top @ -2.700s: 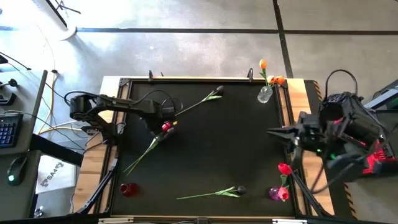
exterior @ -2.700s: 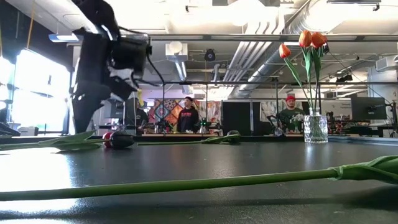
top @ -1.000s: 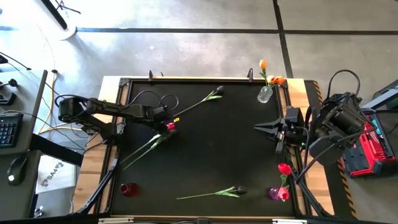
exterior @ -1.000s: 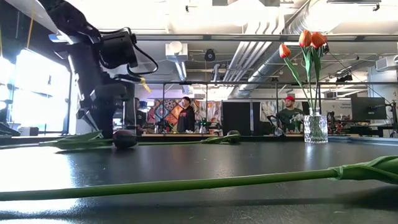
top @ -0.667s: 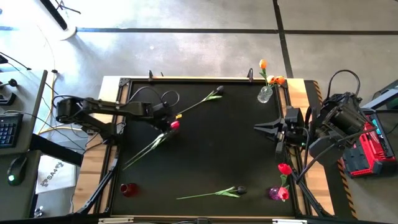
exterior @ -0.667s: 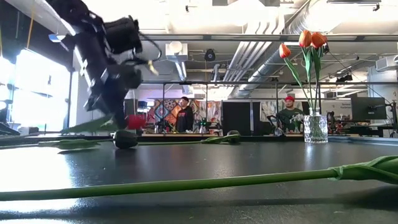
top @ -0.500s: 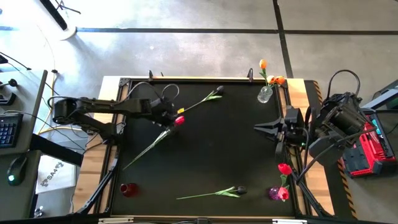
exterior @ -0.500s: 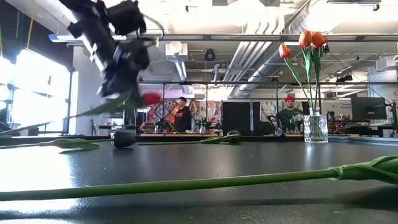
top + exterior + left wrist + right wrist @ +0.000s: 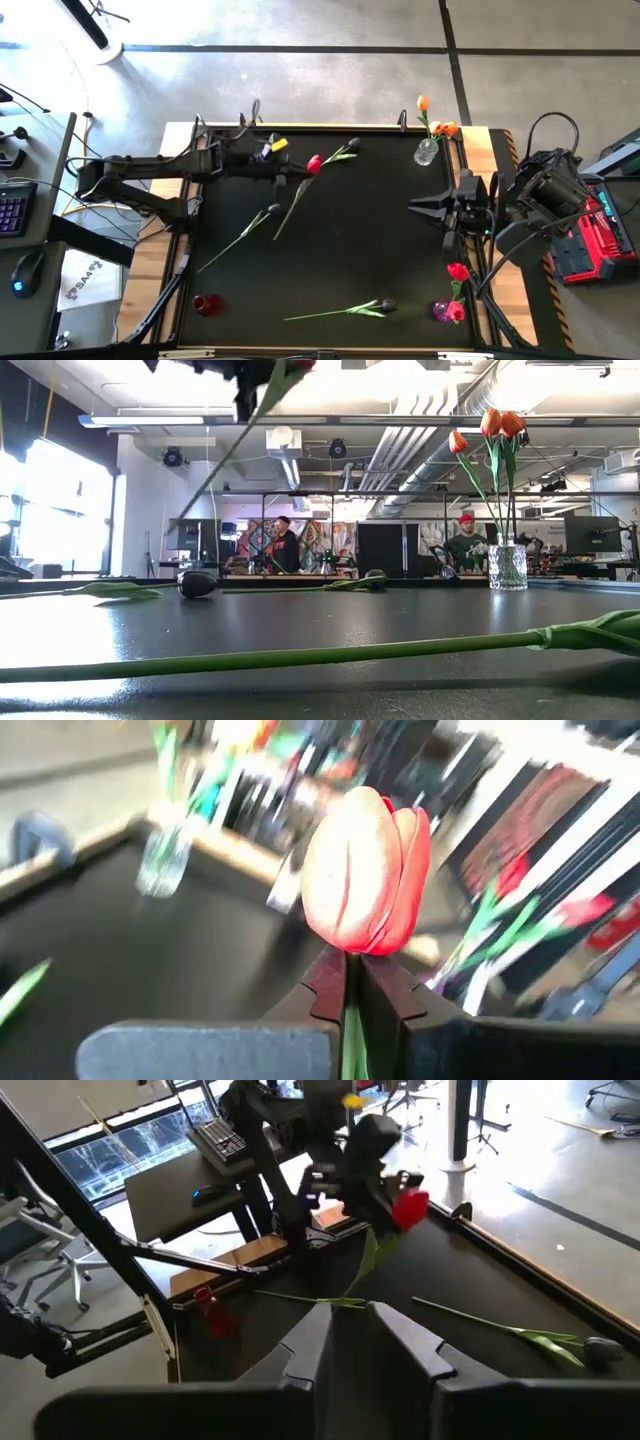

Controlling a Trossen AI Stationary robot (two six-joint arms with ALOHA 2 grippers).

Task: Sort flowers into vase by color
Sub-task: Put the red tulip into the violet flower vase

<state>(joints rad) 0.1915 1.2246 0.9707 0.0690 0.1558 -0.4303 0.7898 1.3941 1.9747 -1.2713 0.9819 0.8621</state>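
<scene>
My left gripper is raised over the table's far-left part, shut on a red tulip whose head shows just beyond the fingers. In the low view only its stem slants down from the top edge. Two dark-headed tulips lie flat on the mat, one below the held flower and one near the front edge. A third dark tulip lies toward the far edge. My right gripper waits open at the table's right side, touching nothing. My left gripper pinches the red tulip's stem just under the head, between its two fingers. It reaches in roughly level from the table's left. The flower is lifted clear of the mat, and its long stem hangs slanting toward the near-left.
A clear glass vase with orange tulips stands at the far-right corner. A purple vase with red tulips is at the near-right corner, a small red vase at the near-left. People stand in the room behind.
My left gripper has risen from the mat and swung toward the far edge and the right, carrying the red tulip. The flower has gone from lying beside the dark tulip to hanging clear in the air. The dark tulip stays on the mat.
</scene>
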